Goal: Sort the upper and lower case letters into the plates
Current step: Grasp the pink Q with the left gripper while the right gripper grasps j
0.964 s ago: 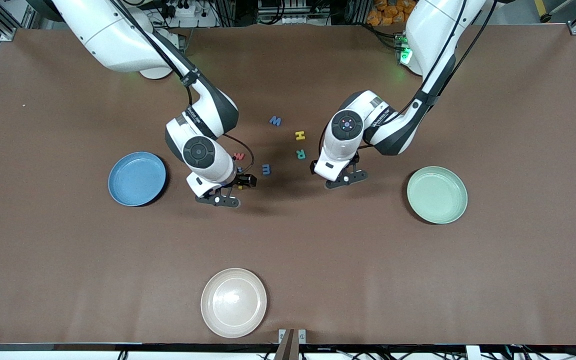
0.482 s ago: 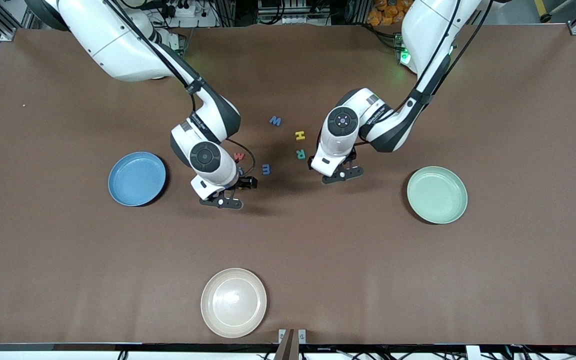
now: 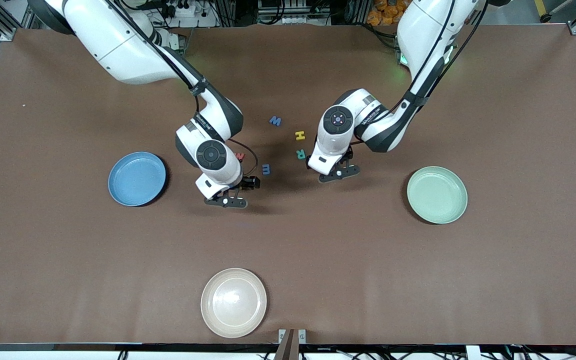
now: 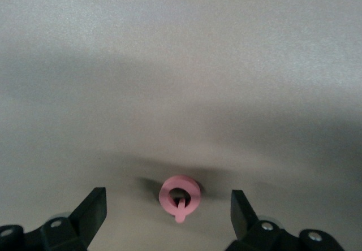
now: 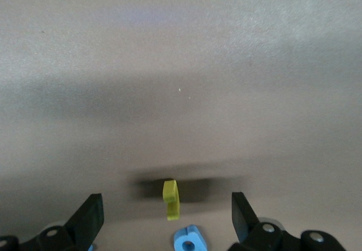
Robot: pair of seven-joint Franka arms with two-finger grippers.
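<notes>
Five letters show in the front view: a blue W, a yellow H, a teal R, a blue m and a red w half hidden by the right arm. My left gripper is open low over the table beside the R; a pink Q lies between its fingers. My right gripper is open low beside the m; a yellow letter and a blue letter lie between its fingers. The blue plate and the mint green plate hold nothing.
A cream-white plate sits near the table's front edge, nearer to the camera than the letters. The blue plate lies toward the right arm's end, the green plate toward the left arm's end. The letters cluster mid-table between the two arms.
The left gripper has shifted slightly toward the letter cluster, toward the teal R. Letters and plates have not moved.
</notes>
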